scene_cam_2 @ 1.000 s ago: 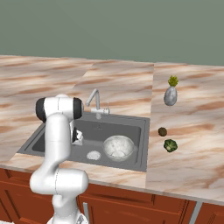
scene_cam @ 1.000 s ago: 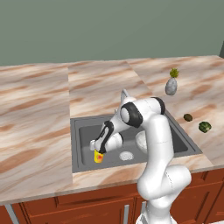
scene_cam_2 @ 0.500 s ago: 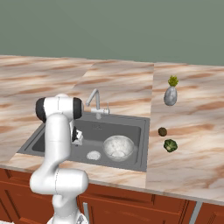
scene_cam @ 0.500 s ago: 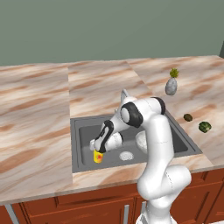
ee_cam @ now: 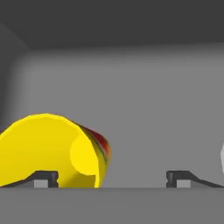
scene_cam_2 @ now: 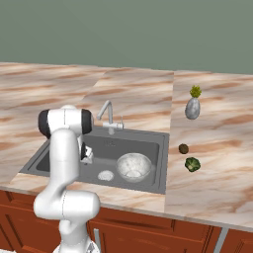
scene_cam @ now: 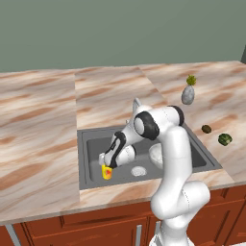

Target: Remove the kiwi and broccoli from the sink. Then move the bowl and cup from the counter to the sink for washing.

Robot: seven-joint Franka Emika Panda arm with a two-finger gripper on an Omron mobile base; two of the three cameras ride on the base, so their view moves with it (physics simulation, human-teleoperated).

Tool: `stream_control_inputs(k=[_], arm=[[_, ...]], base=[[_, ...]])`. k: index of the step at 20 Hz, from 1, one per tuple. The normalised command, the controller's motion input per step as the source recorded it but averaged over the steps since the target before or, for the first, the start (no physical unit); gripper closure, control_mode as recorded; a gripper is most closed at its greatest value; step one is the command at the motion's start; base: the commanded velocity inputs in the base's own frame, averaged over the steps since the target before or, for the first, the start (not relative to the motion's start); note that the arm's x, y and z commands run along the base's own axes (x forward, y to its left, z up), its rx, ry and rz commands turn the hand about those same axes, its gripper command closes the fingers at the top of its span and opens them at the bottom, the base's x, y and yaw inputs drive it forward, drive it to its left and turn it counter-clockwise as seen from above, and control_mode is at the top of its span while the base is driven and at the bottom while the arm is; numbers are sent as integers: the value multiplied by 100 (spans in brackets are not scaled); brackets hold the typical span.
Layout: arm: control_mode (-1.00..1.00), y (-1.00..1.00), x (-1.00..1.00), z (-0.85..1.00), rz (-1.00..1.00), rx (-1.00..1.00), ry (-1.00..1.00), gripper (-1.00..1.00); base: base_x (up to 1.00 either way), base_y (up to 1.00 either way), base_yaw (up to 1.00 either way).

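Sink [scene_cam: 91,139] contents as I count them: 1 cup [scene_cam: 106,172], 1 bowl [scene_cam_2: 133,165]; counter [scene_cam_2: 217,148] holds 1 kiwi [scene_cam_2: 183,148], 1 broccoli [scene_cam_2: 192,164], 1 vase. Arm bends down into basin, gripper [ee_cam: 112,177] spread wide, empty.

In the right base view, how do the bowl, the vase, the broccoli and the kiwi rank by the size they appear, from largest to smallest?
1. Bowl, in the sink, clearly the widest.
2. Vase, on the counter.
3. Broccoli.
4. Kiwi, clearly smaller than the broccoli; the broccoli sits a little nearer the camera.
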Motion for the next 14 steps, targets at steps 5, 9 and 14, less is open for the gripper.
stream_control_inputs(k=[5, 9, 14], arm=[[-100, 0, -6, 22, 0, 0, -3, -100], [-100, 0, -7, 27, 0, 0, -2, -100], [-100, 0, -10, 33, 0, 0, -1, -100]], base=[[0, 0, 0], [0, 0, 0], [0, 0, 0]])
